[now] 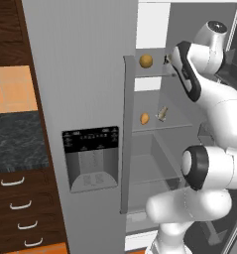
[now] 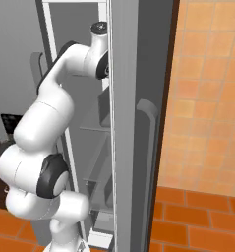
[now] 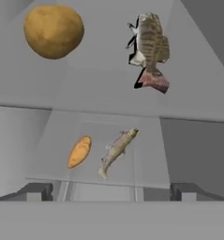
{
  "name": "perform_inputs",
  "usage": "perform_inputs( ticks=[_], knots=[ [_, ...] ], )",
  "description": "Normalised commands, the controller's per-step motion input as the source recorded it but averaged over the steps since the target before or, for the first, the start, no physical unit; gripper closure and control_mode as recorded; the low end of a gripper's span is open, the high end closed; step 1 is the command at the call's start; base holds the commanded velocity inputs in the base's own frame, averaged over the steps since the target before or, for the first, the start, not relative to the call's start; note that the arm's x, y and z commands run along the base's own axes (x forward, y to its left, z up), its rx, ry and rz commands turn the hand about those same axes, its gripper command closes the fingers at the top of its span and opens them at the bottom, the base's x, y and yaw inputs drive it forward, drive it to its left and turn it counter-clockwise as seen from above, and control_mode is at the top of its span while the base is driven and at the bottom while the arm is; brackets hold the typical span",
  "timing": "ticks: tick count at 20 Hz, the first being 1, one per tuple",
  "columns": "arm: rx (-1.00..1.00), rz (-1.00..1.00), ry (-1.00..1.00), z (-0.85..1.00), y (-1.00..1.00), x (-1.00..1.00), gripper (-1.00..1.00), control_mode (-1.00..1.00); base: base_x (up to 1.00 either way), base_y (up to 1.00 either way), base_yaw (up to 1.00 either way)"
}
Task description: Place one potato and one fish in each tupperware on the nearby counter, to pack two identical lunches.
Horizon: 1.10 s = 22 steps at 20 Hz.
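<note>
The arm reaches into an open fridge (image 1: 154, 163), its hand up at the level of the upper glass shelf (image 1: 152, 75). In the hand view the claw (image 3: 111, 191) stands wide open, its two dark fingertips (image 3: 36, 191) far apart at the bottom of the picture, with nothing between them and nothing held.

On the upper shelf a round brown potato (image 3: 53, 31) lies to the left and a striped fish with a reddish tail (image 3: 148, 49) lies to the right, well apart from each other. In the left base view the same potato (image 1: 146, 60) sits on that shelf just left of the hand. On the lower shelf (image 1: 162, 126) a smaller, longer orange potato (image 3: 79, 151) lies to the left and a slim pale fish (image 3: 117, 147) lies just beside it on the right, close but not touching. The left base view shows this pair too, the orange potato (image 1: 145, 118) left of the slim fish (image 1: 162, 113).

The closed fridge door (image 1: 83, 99) with its dispenser panel (image 1: 91, 158) stands left of the opening. Further left a stretch of the dark speckled table (image 1: 16, 141) shows above brown drawers with curved silver handles (image 1: 13, 181). No tupperware can be made out on that stretch.

In the right base view the arm (image 2: 45, 128) bends past the edge of the open door (image 2: 133, 123) into the fridge.
</note>
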Motion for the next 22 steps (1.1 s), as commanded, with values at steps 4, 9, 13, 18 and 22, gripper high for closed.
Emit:
perform_inputs(
  ticks=[4, 9, 13, 18, 22],
  knots=[
    [0.0, 0.0, 0.02, 0.1, -0.13, 0.56, -1.0, -1.0, 0.0, 0.0, 0.0],
    [0.0, 0.0, 0.03, -0.07, -0.31, 0.76, -1.0, -1.0, 0.0, 0.0, 0.0],
    [0.01, 0.0, 0.0, 0.0, -0.1, 0.38, -1.0, -1.0, 0.0, 0.0, 0.0],
    [0.01, 0.0, 0.02, 0.0, 0.0, 0.59, -1.0, -1.0, 0.0, 0.0, 0.0],
    [0.01, 0.0, 0.0, 0.0, -0.13, 0.52, -1.0, -1.0, 0.0, 0.0, 0.0]
  ],
)
